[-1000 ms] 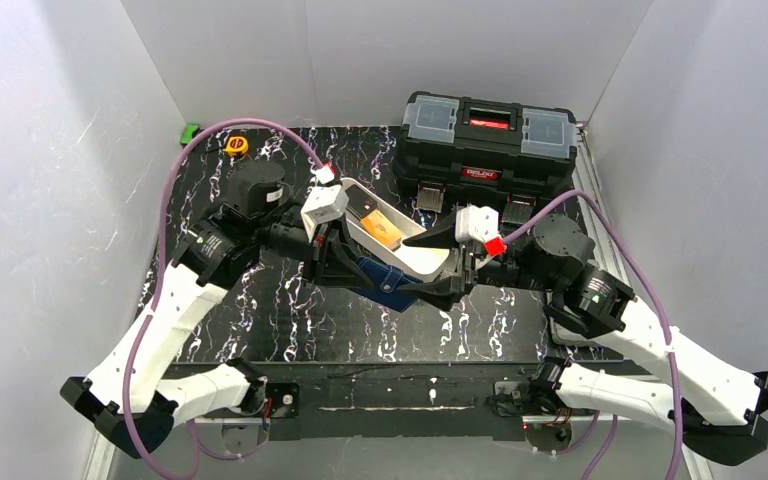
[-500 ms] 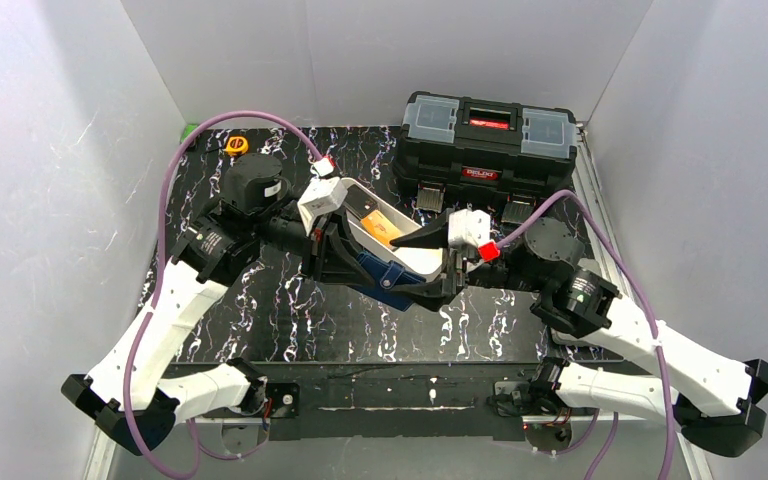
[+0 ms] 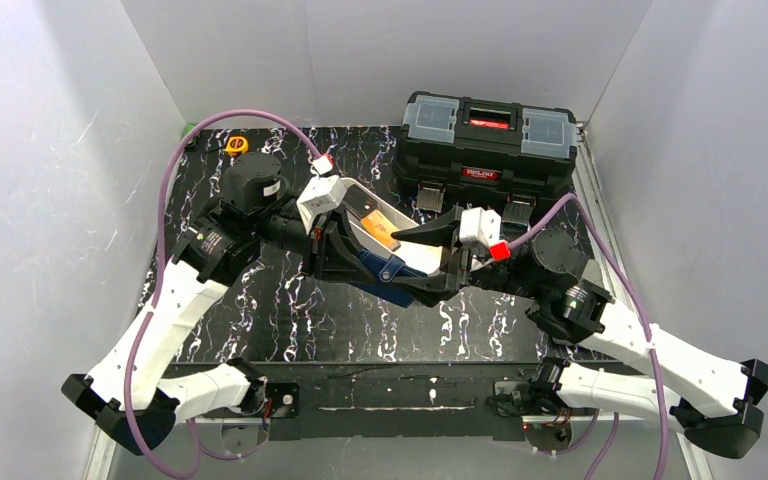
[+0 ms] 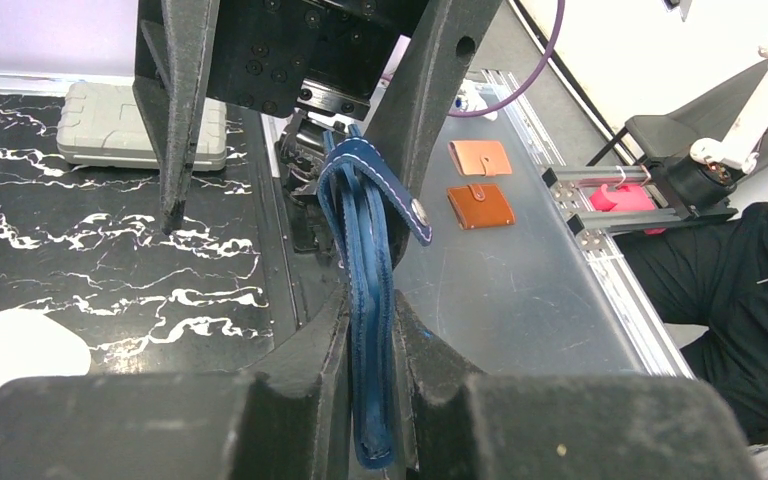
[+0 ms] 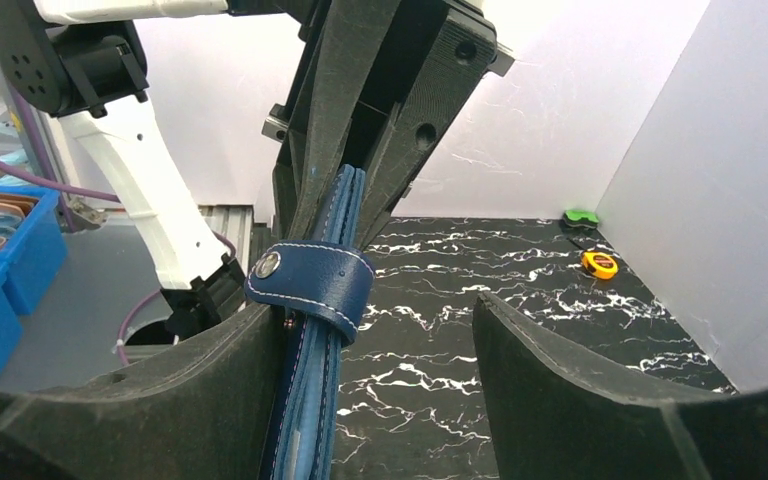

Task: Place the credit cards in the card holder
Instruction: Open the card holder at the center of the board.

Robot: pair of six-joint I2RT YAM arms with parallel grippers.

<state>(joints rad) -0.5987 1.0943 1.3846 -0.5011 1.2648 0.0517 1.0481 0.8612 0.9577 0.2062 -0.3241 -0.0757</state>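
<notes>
While the left gripper (image 4: 370, 330) pinches the wallet (image 4: 365, 220) edge-on between its fingers, the right gripper (image 5: 375, 310) stands spread around the wallet's free end, one finger against it, the other apart. Its snap tab (image 5: 310, 278) hangs unfastened. An orange card (image 3: 382, 232) lies in the tray (image 3: 423, 258) just beyond both grippers.

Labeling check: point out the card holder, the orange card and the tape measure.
card holder (image 4: 367, 300): left wrist view, folded blue edge.
orange card (image 3: 382, 233): top view, upper face.
tape measure (image 5: 598, 263): right wrist view, yellow case.
</notes>
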